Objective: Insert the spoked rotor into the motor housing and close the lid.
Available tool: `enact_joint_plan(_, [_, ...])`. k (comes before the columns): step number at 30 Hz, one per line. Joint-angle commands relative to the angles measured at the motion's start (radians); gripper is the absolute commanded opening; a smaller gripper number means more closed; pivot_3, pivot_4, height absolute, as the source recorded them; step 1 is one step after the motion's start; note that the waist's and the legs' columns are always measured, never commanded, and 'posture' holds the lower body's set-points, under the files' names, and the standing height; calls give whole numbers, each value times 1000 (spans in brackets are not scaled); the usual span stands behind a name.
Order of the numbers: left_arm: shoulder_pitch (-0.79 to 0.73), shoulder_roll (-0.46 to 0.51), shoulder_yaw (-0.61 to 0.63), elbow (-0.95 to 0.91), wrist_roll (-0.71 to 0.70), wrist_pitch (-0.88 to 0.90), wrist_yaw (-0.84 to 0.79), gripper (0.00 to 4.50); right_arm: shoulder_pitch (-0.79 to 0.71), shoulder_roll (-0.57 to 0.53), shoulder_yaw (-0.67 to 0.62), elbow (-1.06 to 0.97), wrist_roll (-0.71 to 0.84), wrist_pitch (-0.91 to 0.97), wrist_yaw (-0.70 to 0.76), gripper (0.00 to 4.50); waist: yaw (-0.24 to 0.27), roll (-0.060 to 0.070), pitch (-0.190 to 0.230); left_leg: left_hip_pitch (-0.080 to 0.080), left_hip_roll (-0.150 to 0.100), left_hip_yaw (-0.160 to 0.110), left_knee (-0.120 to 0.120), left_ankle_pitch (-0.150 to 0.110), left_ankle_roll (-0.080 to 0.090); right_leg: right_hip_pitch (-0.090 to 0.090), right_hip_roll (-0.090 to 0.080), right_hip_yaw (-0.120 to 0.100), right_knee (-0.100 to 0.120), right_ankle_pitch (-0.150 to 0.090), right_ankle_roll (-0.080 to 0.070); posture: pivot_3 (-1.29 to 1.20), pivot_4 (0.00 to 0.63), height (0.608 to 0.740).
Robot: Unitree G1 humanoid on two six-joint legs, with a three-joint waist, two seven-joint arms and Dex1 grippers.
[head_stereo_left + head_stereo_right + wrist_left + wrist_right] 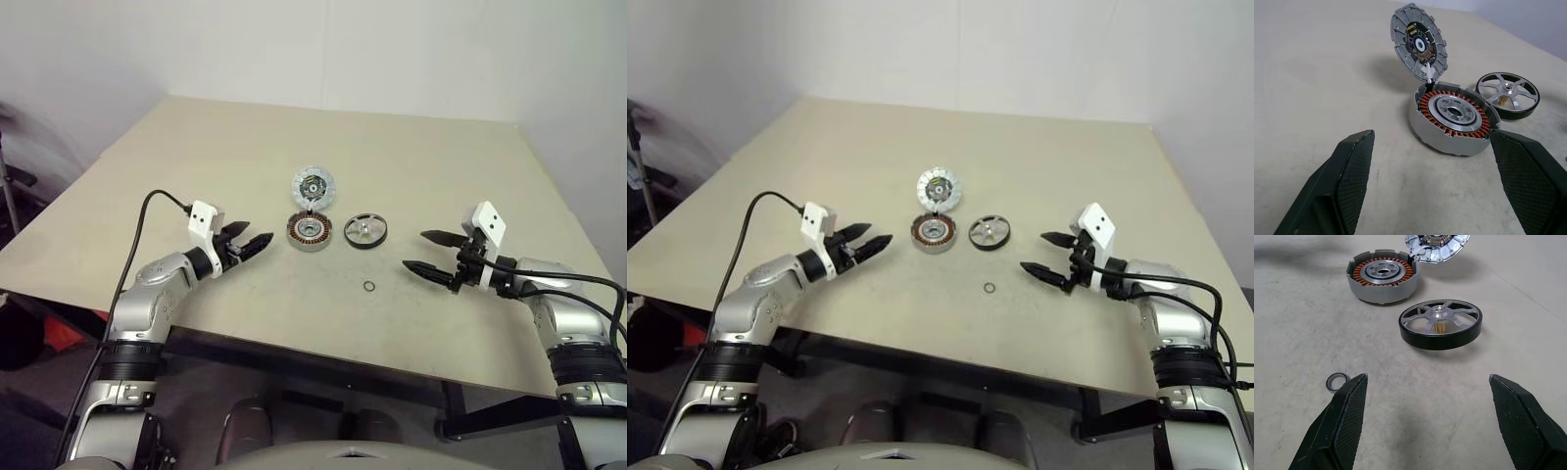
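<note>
Copper-brown windings ring the silvery hub of the motor housing [1453,116], a shallow grey metal cup at the centre of the matte beige table [245,147]. At its twelve o'clock the lid [1419,45], a ribbed pale disc with a dark circuit centre, tilts up from the housing's far rim. At three o'clock, just beside, lies the spoked rotor [1440,324], black rim, shiny spokes. A tiny black O-ring [1336,381] sits at five o'clock. Left gripper [245,243] and right gripper [430,254] hover spread and empty, textured black pads apart
</note>
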Motion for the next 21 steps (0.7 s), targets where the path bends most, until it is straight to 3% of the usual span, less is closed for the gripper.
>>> enact_joint_plan(1, [-19,2,6,-5,-3,-22,-6,3996,-26,-10,-6,6,-3,-25,3,4500,0,0,0,0,0,0,0,0,0,0,0,0,0,0,0,0,0,740])
enact_joint_plan(10, [-20,5,3,-1,-1,-18,-8,3996,64,17,53,-78,-19,6,-8,4500,1,0,0,0,0,0,0,0,0,0,0,0,0,0,0,0,0,740])
enact_joint_plan(21, [-36,29,8,19,3,-11,-15,3996,52,95,138,-62,-85,-3,-73,4500,-2,0,0,1,0,-3,0,0,0,1,0,0,0,0,0,0,0,740])
